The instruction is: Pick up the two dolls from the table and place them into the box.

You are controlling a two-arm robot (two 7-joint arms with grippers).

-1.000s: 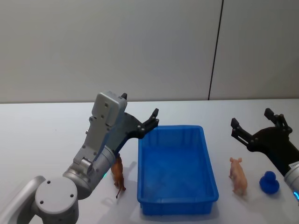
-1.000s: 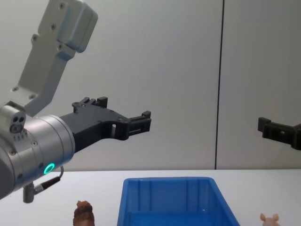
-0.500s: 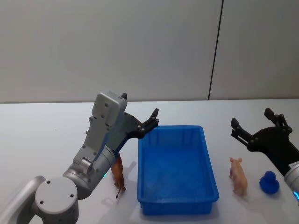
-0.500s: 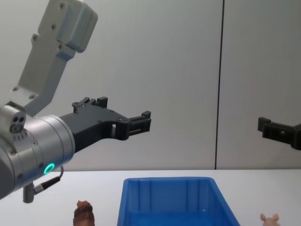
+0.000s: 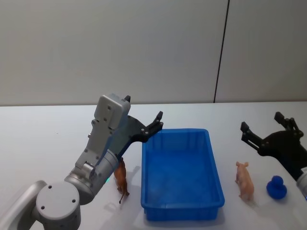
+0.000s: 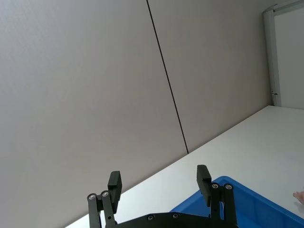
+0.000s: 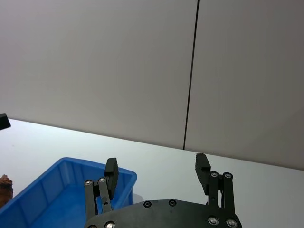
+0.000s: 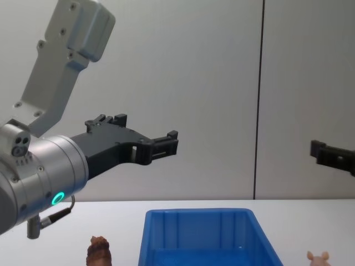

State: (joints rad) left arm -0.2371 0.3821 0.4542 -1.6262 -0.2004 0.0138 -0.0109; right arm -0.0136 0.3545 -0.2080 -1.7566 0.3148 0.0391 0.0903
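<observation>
Nothing is grasped yet, fingers spread on both: lower your left gripper [image 6: 159,180] to the brown doll [image 5: 121,179], right gripper [image 7: 156,167] to the pink doll [image 5: 244,180].

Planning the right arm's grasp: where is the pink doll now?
In the head view the pink doll stands on the table, right of the blue box and left of a small blue toy.

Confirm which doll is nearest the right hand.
The pale pink doll, standing on the table right of the blue box, near the open right hand. The reddish-brown doll stands left of the box.
</observation>
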